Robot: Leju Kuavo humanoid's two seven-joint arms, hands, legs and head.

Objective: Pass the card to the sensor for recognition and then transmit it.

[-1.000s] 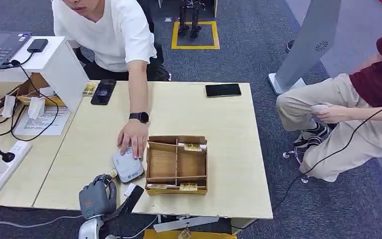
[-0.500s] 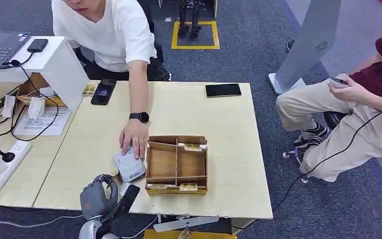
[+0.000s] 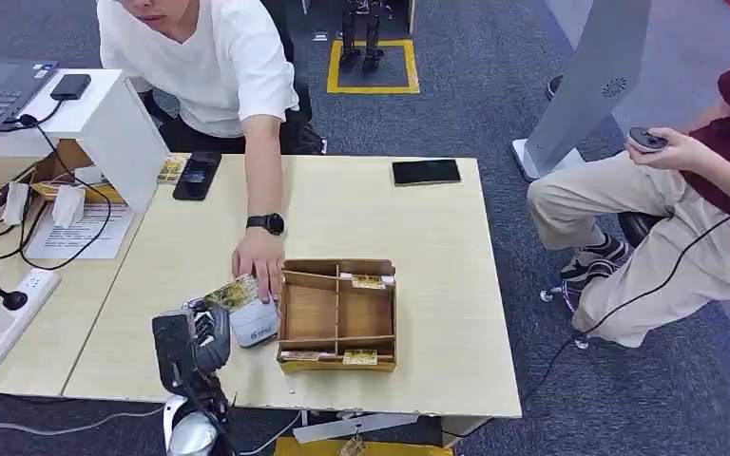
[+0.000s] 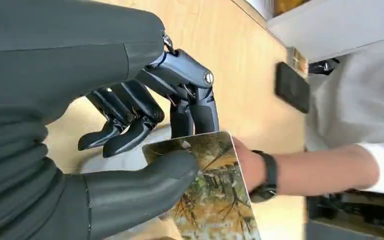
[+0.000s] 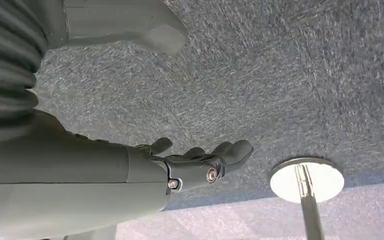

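My left hand (image 3: 190,344) is raised over the table's near edge and holds a picture card (image 3: 231,294). The card's far end hangs just above the white card sensor (image 3: 257,326). In the left wrist view the thumb (image 4: 145,182) presses the card (image 4: 212,200) against the dark fingers (image 4: 192,102). A person in a white shirt rests a hand (image 3: 259,266) on the sensor's far side; the watch (image 4: 269,170) on that wrist lies just beyond the card. My right hand (image 5: 200,162) hangs over grey carpet with its fingers apart and nothing in it.
A wooden compartment tray (image 3: 339,271) stands right of the sensor on the light table (image 3: 390,218). Two black phones (image 3: 426,172) (image 3: 197,175) lie at the far edge. Cables and a power strip (image 3: 0,313) lie left. A seated person (image 3: 684,218) holds a small device at the right.
My left hand has risen and turned, lifting the card from the table's front edge to over the sensor. The seated person's hand has come up with a device.
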